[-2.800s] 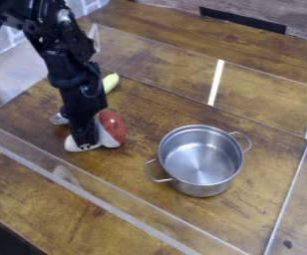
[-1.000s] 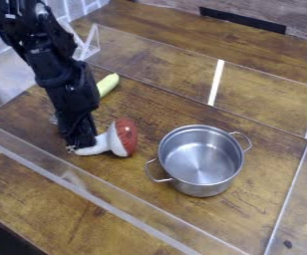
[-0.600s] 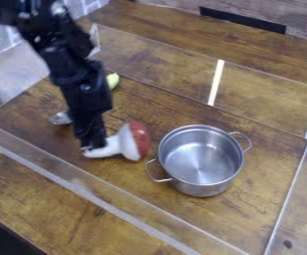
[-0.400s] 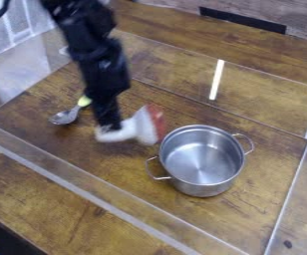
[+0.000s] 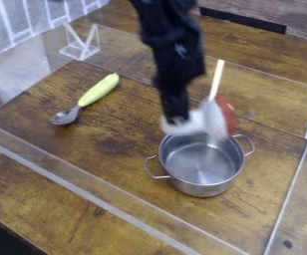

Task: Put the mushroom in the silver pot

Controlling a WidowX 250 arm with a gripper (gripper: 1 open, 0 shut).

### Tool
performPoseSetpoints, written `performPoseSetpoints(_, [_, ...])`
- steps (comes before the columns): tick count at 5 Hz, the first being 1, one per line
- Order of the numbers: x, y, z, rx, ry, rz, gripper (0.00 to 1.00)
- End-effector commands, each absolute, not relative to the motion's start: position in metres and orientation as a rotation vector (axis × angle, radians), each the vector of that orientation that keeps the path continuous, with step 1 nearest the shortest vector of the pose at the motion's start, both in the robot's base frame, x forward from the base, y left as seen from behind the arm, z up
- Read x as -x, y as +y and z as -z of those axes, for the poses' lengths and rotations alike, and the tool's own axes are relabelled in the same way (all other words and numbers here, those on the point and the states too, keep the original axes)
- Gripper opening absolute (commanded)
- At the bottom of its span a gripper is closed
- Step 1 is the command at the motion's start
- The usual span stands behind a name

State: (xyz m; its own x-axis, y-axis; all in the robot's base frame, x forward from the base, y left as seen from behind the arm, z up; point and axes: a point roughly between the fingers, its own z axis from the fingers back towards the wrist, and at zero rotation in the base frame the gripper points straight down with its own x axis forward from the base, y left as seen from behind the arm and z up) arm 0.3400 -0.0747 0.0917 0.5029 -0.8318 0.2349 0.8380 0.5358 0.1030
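The mushroom (image 5: pixel 209 119), with its cream stem and red-brown cap, hangs in the air just above the far rim of the silver pot (image 5: pixel 201 165). My gripper (image 5: pixel 180 118) is shut on the mushroom's stem and points steeply down; the picture is blurred by motion. The pot is a small shiny steel one with two loop handles, standing lidless on the wooden table. Its inside shows nothing in it.
A metal spoon with a yellow-green handle (image 5: pixel 89 97) lies at the left. Clear plastic walls (image 5: pixel 63 174) fence the work area. A white strip (image 5: pixel 216 80) lies behind the pot.
The arm has lifted the mushroom off the table and carried it to the right, from beside the spoon to above the pot's rim.
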Motion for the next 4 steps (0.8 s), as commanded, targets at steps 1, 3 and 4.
performPoseSetpoints(1, [-0.343, -0.088, -0.099, 0.047, -0.341, 1.037, 0.0])
performPoseSetpoints(3, [-0.348, -0.074, -0.075, 0.137, -0.308, 1.018, 0.0])
performPoseSetpoints(4, [-0.351, -0.066, -0.064, 0.173, -0.281, 0.992, 0.0])
